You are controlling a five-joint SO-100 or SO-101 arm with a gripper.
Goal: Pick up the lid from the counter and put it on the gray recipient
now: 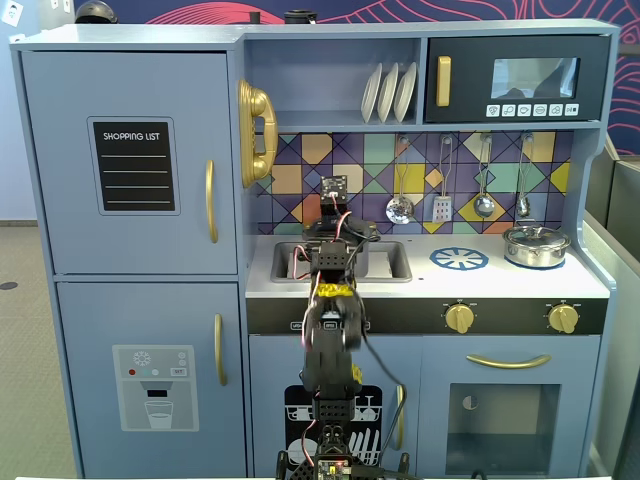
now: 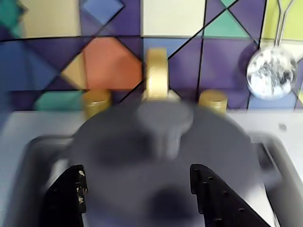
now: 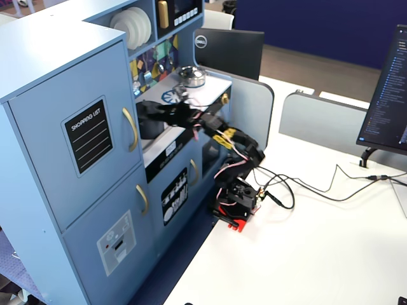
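Observation:
In the wrist view the dark gray lid (image 2: 156, 156) with its center knob (image 2: 165, 118) fills the middle, blurred, and lies flat over the sink area. A small side handle of the gray pot (image 2: 266, 163) sticks out at its right; the rest of the pot is hidden under the lid. My gripper (image 2: 137, 191) is open, its two black fingers (image 2: 66, 196) wide apart just above the lid's near part, gripping nothing. In both fixed views the arm reaches over the sink with the gripper (image 1: 338, 222) (image 3: 152, 109) above it; a dark pot side (image 3: 150, 129) shows below.
A gold tap (image 2: 157, 73) and two gold knobs stand right behind the sink (image 1: 395, 262). A shiny silver pot with lid (image 1: 536, 244) sits on the right burner, a blue-and-white burner print (image 1: 459, 258) beside it. Utensils hang on the tiled wall above.

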